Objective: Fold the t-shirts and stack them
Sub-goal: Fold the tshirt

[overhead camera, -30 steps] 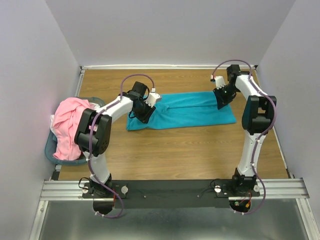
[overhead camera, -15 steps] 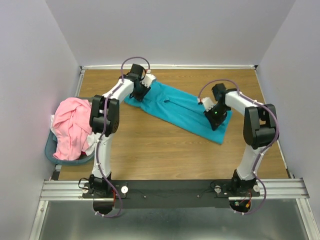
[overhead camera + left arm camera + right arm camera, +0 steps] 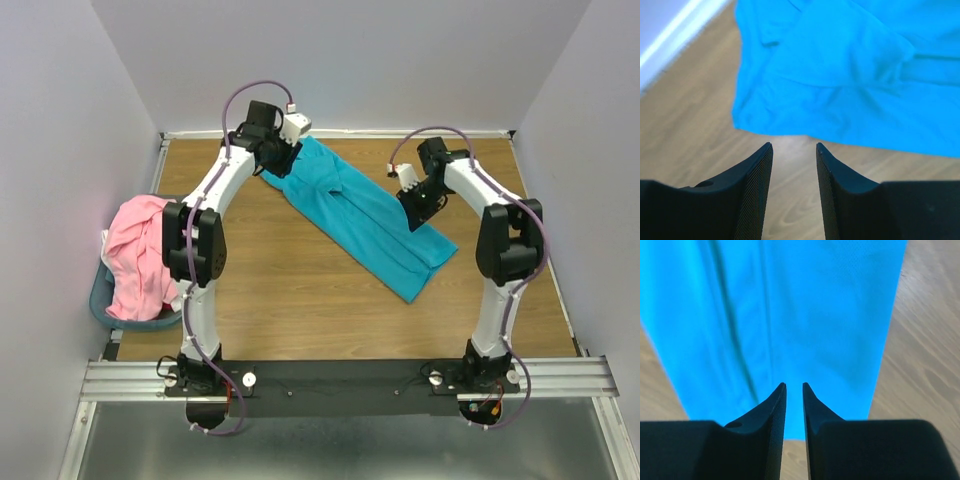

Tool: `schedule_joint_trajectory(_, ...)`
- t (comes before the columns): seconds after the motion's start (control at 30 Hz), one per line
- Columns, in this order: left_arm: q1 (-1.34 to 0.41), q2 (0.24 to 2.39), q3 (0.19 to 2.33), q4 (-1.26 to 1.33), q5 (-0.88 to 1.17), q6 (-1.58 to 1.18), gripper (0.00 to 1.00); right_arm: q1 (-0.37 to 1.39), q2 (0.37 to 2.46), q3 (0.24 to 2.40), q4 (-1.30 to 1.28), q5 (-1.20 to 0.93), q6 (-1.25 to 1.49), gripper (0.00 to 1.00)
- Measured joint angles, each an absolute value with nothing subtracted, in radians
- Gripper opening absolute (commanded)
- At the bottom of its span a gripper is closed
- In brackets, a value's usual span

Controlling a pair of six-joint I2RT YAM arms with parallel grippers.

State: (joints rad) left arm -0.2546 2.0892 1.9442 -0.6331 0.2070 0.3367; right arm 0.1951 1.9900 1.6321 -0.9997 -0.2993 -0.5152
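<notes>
The teal t-shirt point(image 3: 365, 220) lies folded in a long strip, running diagonally from the far left to the near right of the wooden table. My left gripper point(image 3: 279, 167) is open and empty at the strip's far-left end; in the left wrist view point(image 3: 794, 145) it hovers over bare wood just short of the shirt's edge point(image 3: 840, 75). My right gripper point(image 3: 413, 214) is over the strip's right part; in the right wrist view point(image 3: 793, 384) its jaws stand narrowly apart above the teal cloth point(image 3: 805, 305) with nothing between them. The pink t-shirt point(image 3: 140, 255) lies bunched in the basket.
The blue-grey plastic basket point(image 3: 100, 297) sits at the table's left edge. White walls close in the far side and both sides. A black and metal rail point(image 3: 340, 378) with both arm bases runs along the near edge.
The teal strip has swung from lying left-to-right to a diagonal, its left end now farther back. My left gripper moved to the far left; my right gripper moved nearer, then back and left.
</notes>
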Motion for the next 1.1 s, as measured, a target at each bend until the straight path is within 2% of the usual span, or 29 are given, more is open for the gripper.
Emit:
schedule_joint_trajectory(0.17, -0.261, 2.086, 1.782, -0.627, 0.274, 0.294, 0.49, 0.195, 2.110, 1.629, -0.981, -0.260, -0.502, 0.25)
schedule_joint_trajectory(0.4, -0.278, 2.101, 1.706, -0.622, 0.282, 0.252, 0.48, 0.218, 2.052, 1.494, -0.941, -0.233, -0.501, 0.24)
schedule_joint_trajectory(0.63, -0.315, 2.135, 1.752, -0.608, 0.270, 0.238, 0.48, 0.454, 1.934, 1.299, -0.947, -0.319, -0.443, 0.27)
schedule_joint_trajectory(0.77, -0.349, 2.149, 1.752, -0.607, 0.257, 0.238, 0.48, 0.511, 1.922, 1.306, -0.994, -0.524, -0.406, 0.31)
schedule_joint_trajectory(0.93, -0.378, 2.215, 1.794, -0.616, 0.240, 0.239, 0.48, 0.485, 1.874, 1.400, -1.025, -0.607, -0.385, 0.31)
schedule_joint_trajectory(1.1, -0.382, 2.339, 1.950, -0.637, 0.225, 0.248, 0.48, 0.423, 1.864, 1.481, -1.024, -0.639, -0.373, 0.31)
